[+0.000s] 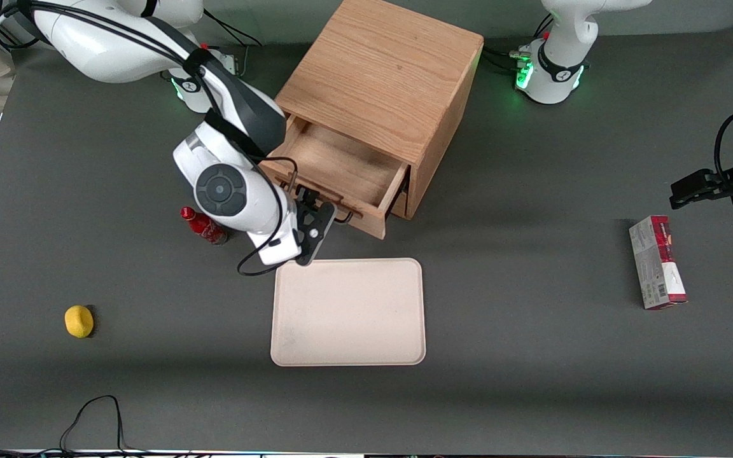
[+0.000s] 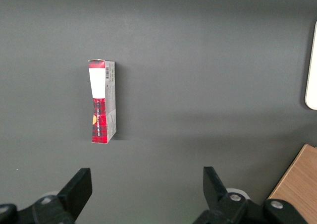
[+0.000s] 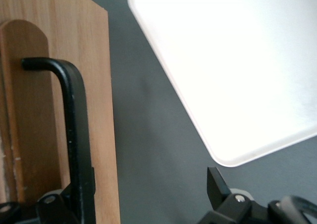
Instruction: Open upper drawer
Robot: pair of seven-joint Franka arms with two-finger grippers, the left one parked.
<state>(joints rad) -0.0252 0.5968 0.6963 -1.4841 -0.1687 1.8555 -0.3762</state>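
One wooden cabinet (image 1: pixel 379 89) stands on the table. Its upper drawer (image 1: pixel 341 175) is pulled out, and the lower one is hidden under it. The gripper (image 1: pixel 325 213) is at the black handle (image 3: pixel 74 135) with its fingers spread apart, holding nothing. Nearby are one tray (image 1: pixel 349 312), one red bottle (image 1: pixel 204 227) partly hidden by the arm, one yellow lemon (image 1: pixel 79 320) and one red box (image 1: pixel 657 262).

Oak upper drawer (image 1: pixel 341 170) pulled out
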